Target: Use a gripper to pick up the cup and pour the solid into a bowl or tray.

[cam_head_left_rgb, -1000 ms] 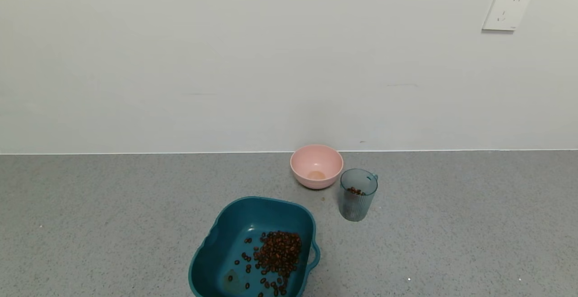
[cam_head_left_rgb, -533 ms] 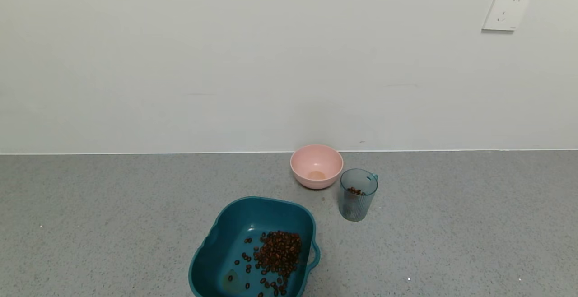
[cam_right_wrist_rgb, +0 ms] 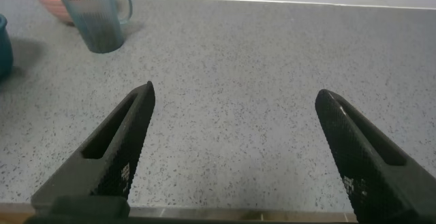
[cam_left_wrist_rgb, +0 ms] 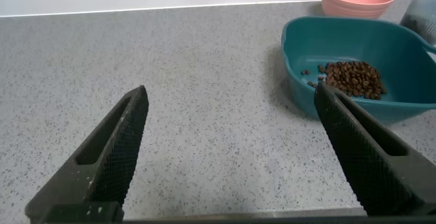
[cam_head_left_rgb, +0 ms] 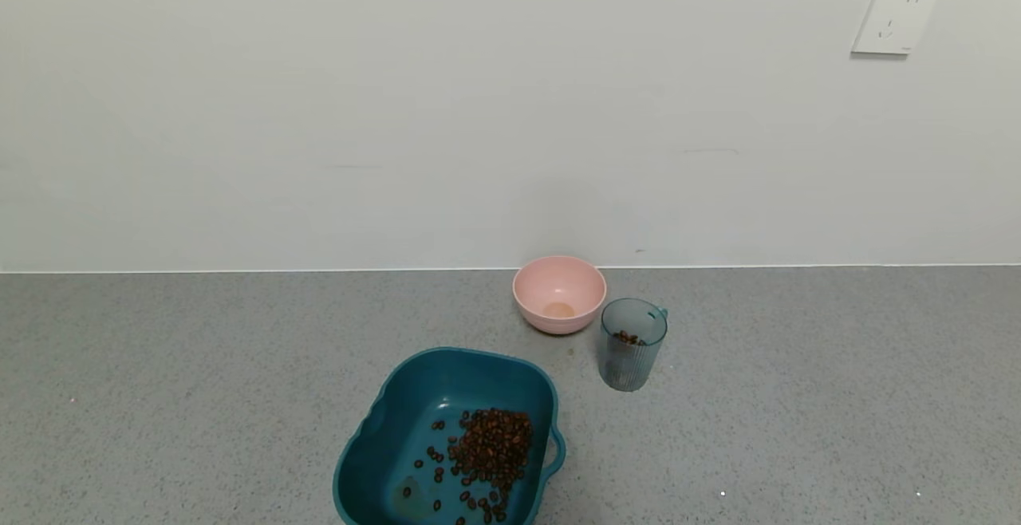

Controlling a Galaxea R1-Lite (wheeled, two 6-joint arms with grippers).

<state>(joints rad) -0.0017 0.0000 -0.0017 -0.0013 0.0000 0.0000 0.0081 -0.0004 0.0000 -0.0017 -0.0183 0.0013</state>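
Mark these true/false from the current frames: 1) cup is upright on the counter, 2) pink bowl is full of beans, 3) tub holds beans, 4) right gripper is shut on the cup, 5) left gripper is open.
1) True: the cup stands upright, ungripped.
2) False: the pink bowl holds no beans; some sit in the cup.
3) True: beans lie in the tub.
4) False: the right gripper is open, apart from the cup.
5) True: the left gripper is open over bare counter.
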